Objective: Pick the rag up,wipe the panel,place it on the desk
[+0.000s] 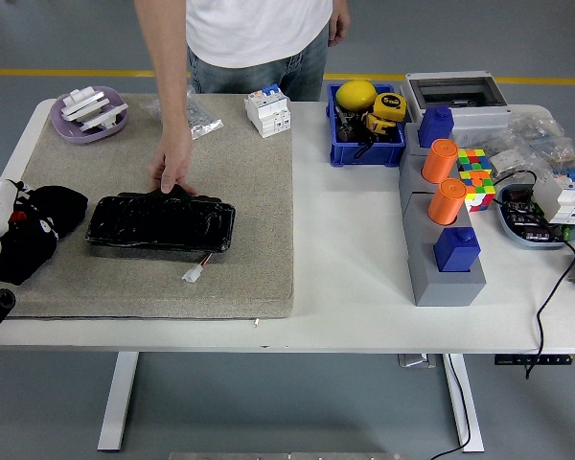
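Observation:
A glossy black panel (161, 223) lies flat on the beige mat (249, 172), with a small white connector on wires at its front right. My left hand (17, 251) sits at the table's left edge, just left of the panel. Its fingers are curled into the black rag (61, 208), which bunches between my hand and the panel's left end without touching the panel. A person's hand (175, 174) rests with its fingertips on the panel's far edge. My right arm is out of sight.
A lilac dish (88, 113) of white parts stands at the mat's back left, a white breaker (268, 109) at its back right. To the right are a blue bin (366, 129), a grey block with orange cylinders (444, 192), a colour cube (474, 176) and cables.

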Controlling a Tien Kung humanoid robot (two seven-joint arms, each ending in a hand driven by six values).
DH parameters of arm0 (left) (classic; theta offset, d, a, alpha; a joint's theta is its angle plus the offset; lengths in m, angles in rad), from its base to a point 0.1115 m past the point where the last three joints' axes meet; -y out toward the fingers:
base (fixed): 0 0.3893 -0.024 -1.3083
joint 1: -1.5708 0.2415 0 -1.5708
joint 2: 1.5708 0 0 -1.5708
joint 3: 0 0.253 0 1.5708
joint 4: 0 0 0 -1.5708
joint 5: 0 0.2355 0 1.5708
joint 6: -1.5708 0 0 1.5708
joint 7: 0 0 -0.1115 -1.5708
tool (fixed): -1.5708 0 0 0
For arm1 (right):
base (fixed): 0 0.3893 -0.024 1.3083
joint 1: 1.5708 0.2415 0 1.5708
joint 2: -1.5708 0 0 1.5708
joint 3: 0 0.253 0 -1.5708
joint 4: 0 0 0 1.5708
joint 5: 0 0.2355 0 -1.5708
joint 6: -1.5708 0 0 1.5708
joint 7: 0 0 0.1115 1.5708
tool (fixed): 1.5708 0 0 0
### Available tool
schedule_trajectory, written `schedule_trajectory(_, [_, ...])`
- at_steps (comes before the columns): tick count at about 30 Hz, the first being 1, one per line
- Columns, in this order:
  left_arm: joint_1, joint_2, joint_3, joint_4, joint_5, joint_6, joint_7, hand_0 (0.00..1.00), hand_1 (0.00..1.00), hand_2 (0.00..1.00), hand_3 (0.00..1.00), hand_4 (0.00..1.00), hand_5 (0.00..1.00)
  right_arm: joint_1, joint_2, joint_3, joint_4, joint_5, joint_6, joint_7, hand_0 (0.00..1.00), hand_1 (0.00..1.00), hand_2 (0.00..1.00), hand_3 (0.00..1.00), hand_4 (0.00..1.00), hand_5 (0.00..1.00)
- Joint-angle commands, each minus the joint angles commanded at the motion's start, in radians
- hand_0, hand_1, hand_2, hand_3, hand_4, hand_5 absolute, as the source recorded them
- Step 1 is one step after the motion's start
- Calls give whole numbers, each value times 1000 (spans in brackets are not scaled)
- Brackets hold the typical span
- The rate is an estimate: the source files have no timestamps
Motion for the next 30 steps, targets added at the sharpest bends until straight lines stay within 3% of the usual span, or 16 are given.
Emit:
schedule_trajectory(12, [54, 7, -88, -233, 129, -4, 64, 288, 179, 508, 453, 193, 2, -5, 1, -7, 1, 3, 4, 3, 711, 523, 639, 626, 998, 549])
schedule_trajectory(18, [58, 5, -76, -258, 129, -4, 77, 280, 177, 506, 454, 190, 2, -9, 2, -8, 0, 7, 5, 3, 711, 524, 639, 626, 998, 550])
schedule_trajectory(30, [31, -48, -20, -227, 111, 9, 82, 279, 177, 506, 456, 187, 2, -4, 2, -4, 0, 5, 4, 3, 711, 523, 639, 626, 998, 552])
